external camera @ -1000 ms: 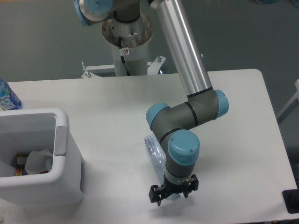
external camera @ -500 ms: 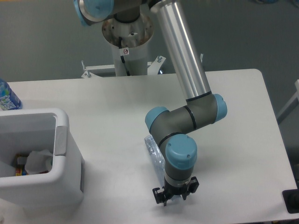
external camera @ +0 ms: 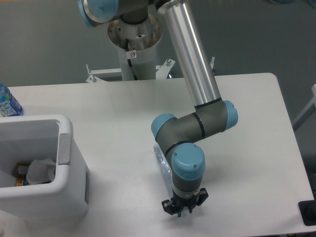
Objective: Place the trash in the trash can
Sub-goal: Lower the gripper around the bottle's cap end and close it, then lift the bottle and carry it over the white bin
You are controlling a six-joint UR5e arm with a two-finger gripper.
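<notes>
Table point(external camera: 247, 108): white, rounded corners, fills most of view. Arm point(external camera: 190, 69) comes down from base at back edge, elbow bent over table centre-front, wrist pointing straight down near front edge.

Bin point(external camera: 64, 148): boxy white, grey strip on its right rim, sits at front-left corner of table. Inside: white paper wad point(external camera: 40, 170) lying at bottom, w/ small colored bits just left of it, too small to id.

Bottle point(external camera: 162, 163): clear plastic, lying flat on table just left of wrist, mostly hidden behind arm; only upper part shows, cap end not visible.

Blue-label bottle point(external camera: 7, 101) at far left edge, behind bin, cut off by frame.

Gripper point(external camera: 183, 211): low over table near front edge, at bottle's near end. Jaws look drawn close together, but whether they grip bottle — can't tell, wrist blocks view.
</notes>
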